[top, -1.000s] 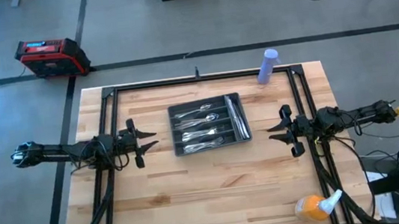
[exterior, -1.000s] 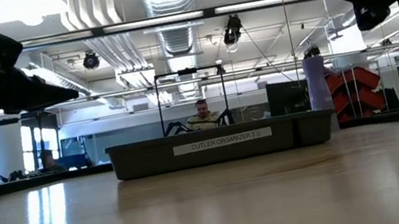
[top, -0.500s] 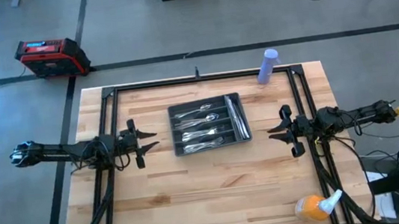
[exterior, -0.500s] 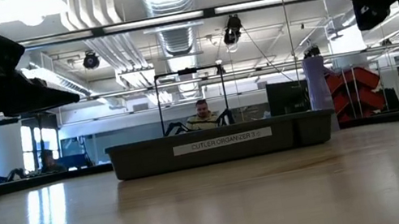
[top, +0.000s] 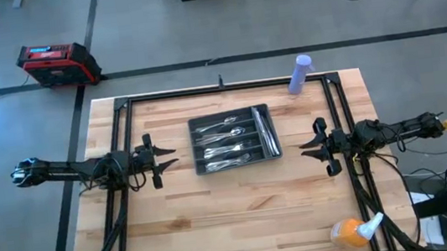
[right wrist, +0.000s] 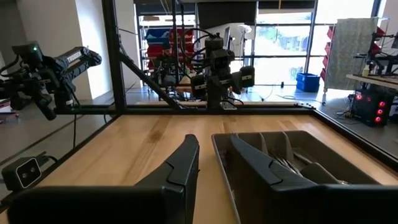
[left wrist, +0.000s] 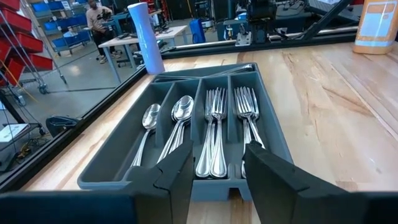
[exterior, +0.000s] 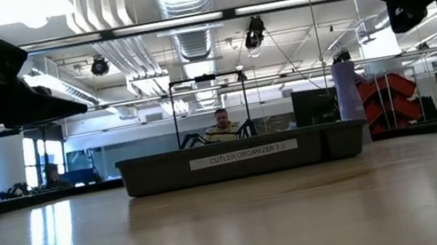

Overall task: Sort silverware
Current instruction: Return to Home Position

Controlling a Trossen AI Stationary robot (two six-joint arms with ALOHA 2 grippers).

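1. The sorting looks finished. In the high view the silverware (top: 234, 141) lies wholly inside the grey tray (top: 193, 146), and no loose piece shows on the table (top: 243, 225). I judge that the step in hand is parking the arms, not another pick.
2. The left gripper (top: 164, 158) hangs at one side of the tray. Its fingers are spread with nothing between them, and the tray's near wall lies just ahead of the fingertips, apart from them.
3. The right gripper (top: 310, 143) faces it from the opposite side. Its fingers are also spread and empty, with the tray ahead of the fingertips and slightly off to one side. The tray thus sits between the two sets of fingertips, touched by neither.
4. The next move probably calls for no grasp at all. Each arm need only settle into its rest pose while its fingertips stay clear of the tray wall.
5. The left wrist view shows the sort itself most clearly.
   - Spoons (left wrist: 177, 115) and forks (left wrist: 214, 124) lie in lengthwise slots running away from the fingertips.
   - Knives (left wrist: 233, 70) lie in the cross slot farthest from the fingertips.
6. The low view hides all of the tray's contents behind its labelled outer wall. It does show both grippers raised above the tabletop, which the high view cannot settle.
7. The right wrist view shows the left arm beyond the tray.
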